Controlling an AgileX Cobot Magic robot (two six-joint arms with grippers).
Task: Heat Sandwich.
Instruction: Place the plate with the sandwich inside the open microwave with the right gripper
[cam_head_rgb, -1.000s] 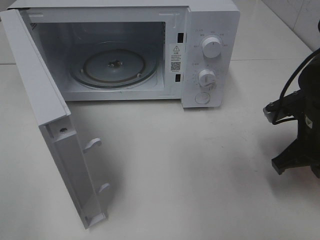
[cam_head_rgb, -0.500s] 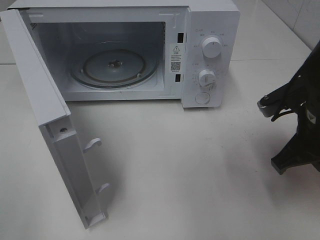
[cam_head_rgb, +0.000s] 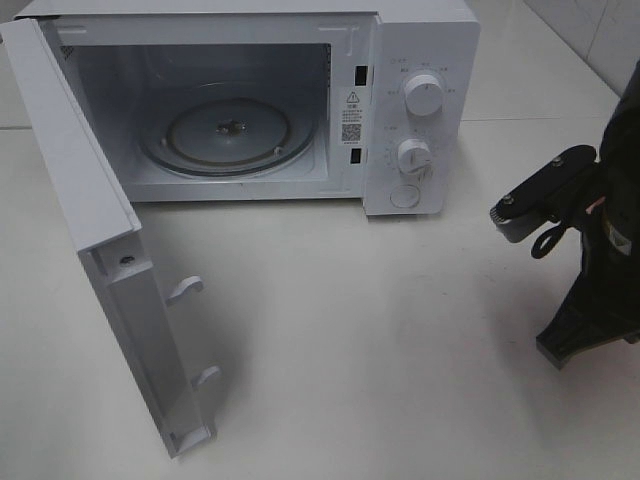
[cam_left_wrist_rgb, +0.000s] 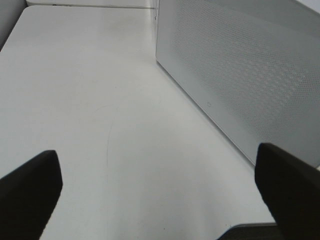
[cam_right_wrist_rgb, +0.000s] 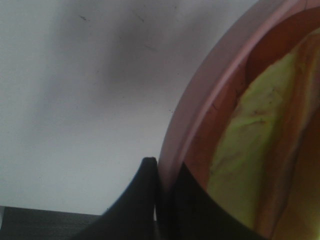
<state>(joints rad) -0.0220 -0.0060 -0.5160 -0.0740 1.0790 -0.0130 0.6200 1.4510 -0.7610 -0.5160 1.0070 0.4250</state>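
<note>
Here, the right gripper (cam_right_wrist_rgb: 161, 167) is pinching the pink plate (cam_right_wrist_rgb: 200, 110) by its rim, sandwich (cam_right_wrist_rgb: 250, 150) aboard; the left gripper (cam_left_wrist_rgb: 157, 190) is hovering spread wide above the table (cam_left_wrist_rgb: 100, 90).

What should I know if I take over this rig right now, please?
Left gripper: open, empty, over the white table.
Right gripper: shut on the rim of the round pink plate carrying the lettuce-and-meat sandwich; plate not seen in the high view.
Done: the door of the white microwave stands open; its glass turntable is bare.
Left: carry plate onto the turntable, release, shut door, start heating.
</note>
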